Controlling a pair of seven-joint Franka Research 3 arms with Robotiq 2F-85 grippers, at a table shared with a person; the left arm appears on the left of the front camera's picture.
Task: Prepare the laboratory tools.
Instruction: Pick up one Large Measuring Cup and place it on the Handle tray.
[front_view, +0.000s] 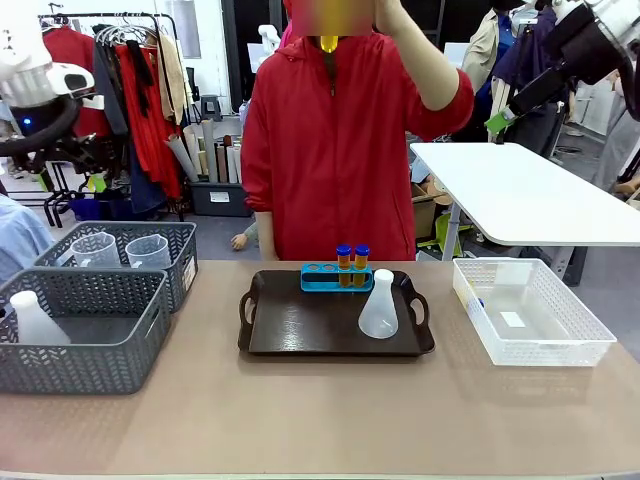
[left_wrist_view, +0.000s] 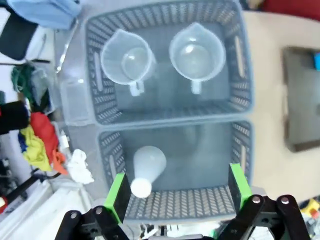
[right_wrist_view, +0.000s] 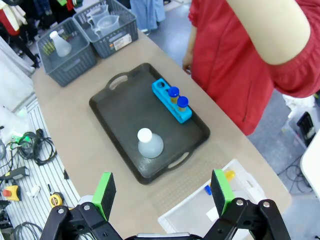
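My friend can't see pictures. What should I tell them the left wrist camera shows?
The open left gripper hovers above a grey basket holding one white flask. Next to it, a second grey basket holds one clear measuring jug beside another jug.

Bright, even light; left wrist view blurred (edges bowed).

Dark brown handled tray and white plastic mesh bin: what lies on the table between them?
Nothing: in the front view, bare beige tabletop separates the tray from the bin.
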